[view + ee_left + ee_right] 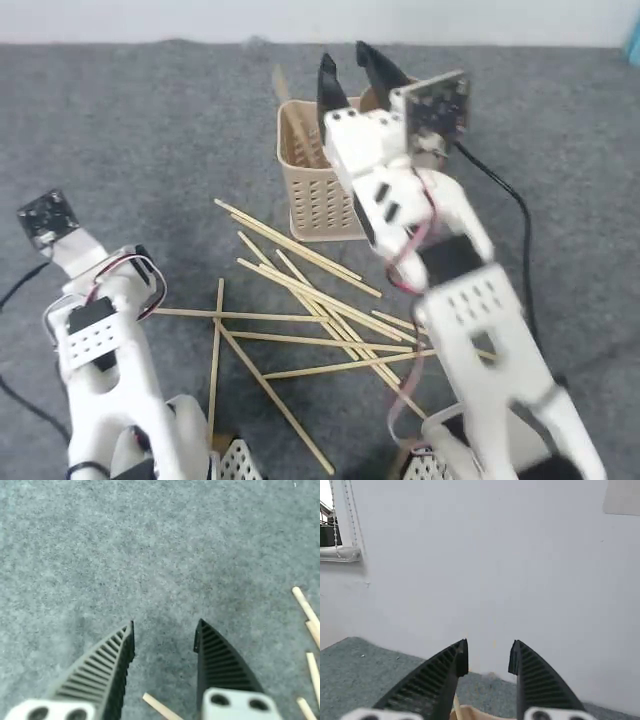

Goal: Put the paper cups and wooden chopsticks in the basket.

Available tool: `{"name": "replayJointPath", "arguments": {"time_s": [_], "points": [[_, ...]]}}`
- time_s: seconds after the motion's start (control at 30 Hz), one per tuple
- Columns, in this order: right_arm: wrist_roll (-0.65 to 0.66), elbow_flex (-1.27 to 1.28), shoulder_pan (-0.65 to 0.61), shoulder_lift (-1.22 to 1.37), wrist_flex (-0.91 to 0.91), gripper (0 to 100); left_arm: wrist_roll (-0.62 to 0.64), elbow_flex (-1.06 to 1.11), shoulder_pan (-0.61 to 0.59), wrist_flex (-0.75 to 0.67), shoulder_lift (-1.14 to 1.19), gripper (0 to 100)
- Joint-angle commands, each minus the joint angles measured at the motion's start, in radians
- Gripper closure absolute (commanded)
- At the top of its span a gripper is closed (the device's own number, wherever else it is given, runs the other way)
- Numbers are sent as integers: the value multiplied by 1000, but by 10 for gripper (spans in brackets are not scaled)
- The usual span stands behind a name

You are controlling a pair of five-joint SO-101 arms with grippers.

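Beige basket (315, 205), one, sits just below the half-parted, empty fingers of the right gripper (352, 78). Roughly a dozen wooden chopsticks (260, 316) lie loose beside the left gripper (165, 630), whose fingers are likewise parted and empty.

Diffuse, even light falls on the grey carpet (150, 130); the basket (315, 205) and chopsticks (299, 248) cast only faint, soft-edged shadows. Beneath the left gripper (166, 622) a dim patch darkens the carpet. The white wall (495, 555) is evenly bright, beside a daylit window (326, 530).
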Motion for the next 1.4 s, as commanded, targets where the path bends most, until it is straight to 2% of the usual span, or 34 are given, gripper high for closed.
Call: {"name": "replayJointPath", "arguments": {"time_s": [0.0,0.13,0.37,0.47,0.7,0.87,1.0,1.23,1.37], "points": [[-12,-15,13,-240,321,861,5,-2,9,-25,-31,816],[6,-14,18,-412,664,861,3,-2,9,-25,-31,816],[298,-8,16,-530,1208,863,3,8,5,-41,-31,816],[379,63,13,-529,1303,864,3,8,5,-41,-31,816],[585,437,19,-529,1221,864,3,16,2,-41,-31,816],[712,482,19,-515,1207,861,3,19,2,-41,-34,816],[772,542,25,-401,1159,864,3,19,2,-41,-34,816],[845,612,223,-145,849,864,3,19,3,-43,-34,816],[881,612,239,-19,799,864,3,18,6,-44,-32,816]]}}
